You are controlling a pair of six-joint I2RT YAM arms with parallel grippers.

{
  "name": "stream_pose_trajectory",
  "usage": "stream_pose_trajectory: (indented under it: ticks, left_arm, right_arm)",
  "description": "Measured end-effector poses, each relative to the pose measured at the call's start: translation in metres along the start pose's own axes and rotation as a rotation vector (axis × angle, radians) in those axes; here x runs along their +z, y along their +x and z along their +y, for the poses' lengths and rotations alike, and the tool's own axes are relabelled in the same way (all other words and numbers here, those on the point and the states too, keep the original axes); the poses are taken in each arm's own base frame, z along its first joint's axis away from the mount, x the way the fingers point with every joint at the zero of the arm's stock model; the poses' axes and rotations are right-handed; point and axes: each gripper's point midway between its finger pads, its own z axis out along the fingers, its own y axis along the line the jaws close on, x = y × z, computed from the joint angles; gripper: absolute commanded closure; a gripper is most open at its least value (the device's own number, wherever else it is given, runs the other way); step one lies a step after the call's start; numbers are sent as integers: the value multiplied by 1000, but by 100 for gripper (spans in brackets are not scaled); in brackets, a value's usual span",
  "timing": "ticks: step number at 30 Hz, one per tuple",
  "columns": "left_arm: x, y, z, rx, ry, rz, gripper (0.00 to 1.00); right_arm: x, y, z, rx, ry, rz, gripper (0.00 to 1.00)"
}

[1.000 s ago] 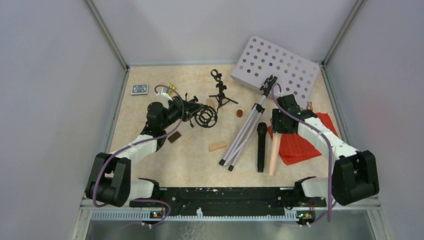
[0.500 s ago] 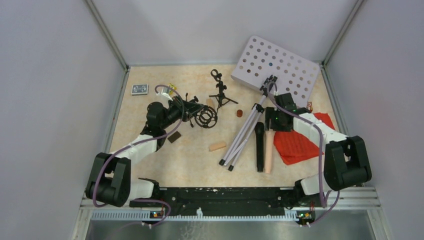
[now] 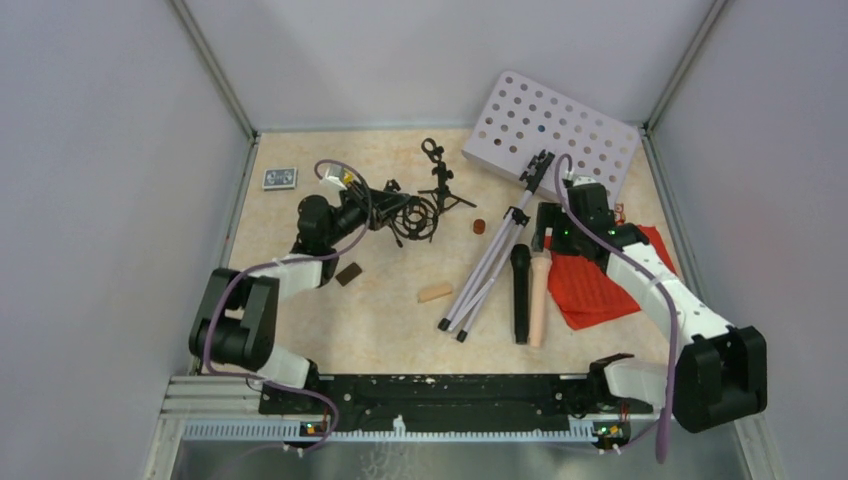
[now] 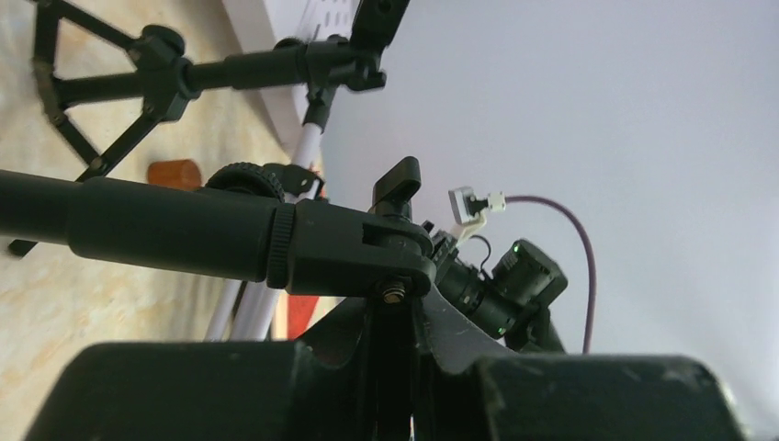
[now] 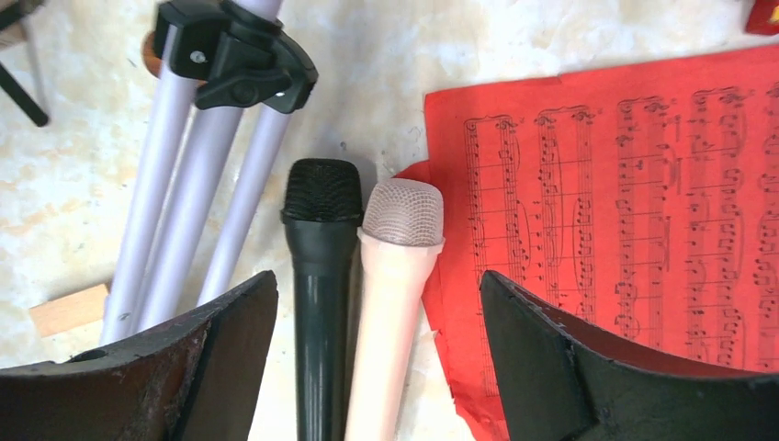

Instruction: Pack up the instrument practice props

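Beige marbled tabletop (image 3: 380,310) sits between grey walls. From above, the white perforated music desk (image 3: 560,135) lies far right, its silver tripod legs (image 3: 490,270) running nearward. The left tool (image 3: 385,212) is clamped on a small black tripod (image 3: 412,215); a second small tripod (image 3: 438,185) stands just behind.

The left wrist view shows that tripod's tube crossing the closed fingers.

In the right wrist view the right tool (image 5: 377,276), fingers spread wide, hovers over the black microphone (image 5: 321,266) and the beige microphone (image 5: 390,294), which lie touching. The red sheet-music pages (image 5: 625,202) are just beside them.
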Motion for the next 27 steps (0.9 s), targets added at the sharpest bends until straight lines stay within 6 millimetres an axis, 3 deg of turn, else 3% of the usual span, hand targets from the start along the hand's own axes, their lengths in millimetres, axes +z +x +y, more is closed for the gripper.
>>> stream_pose_trajectory:
  ticks: [4,9,10,14,19,22,27]
  left_arm:
    - [19,-16,-1,-94,62,18,99]
    - [33,-34,1,-178,120,25,70]
    - [34,-36,1,-183,125,23,60]
    - [32,-45,0,-172,139,5,36]
    - [31,-53,5,-150,126,-16,19]
    - [30,-55,12,-147,102,-19,2]
    - [23,-64,15,-136,70,-38,1]
  right_arm:
    - [-18,-11,1,4,-14,-65,20]
    - [-24,-11,-1,5,-5,-72,20]
    - [-25,-11,-1,6,-4,-70,20]
    - [-29,-9,-3,5,0,-68,20]
    - [-33,-12,-3,7,-3,-87,20]
    - [-34,-12,-3,7,-3,-89,20]
    - [-34,-13,-4,10,6,-96,20]
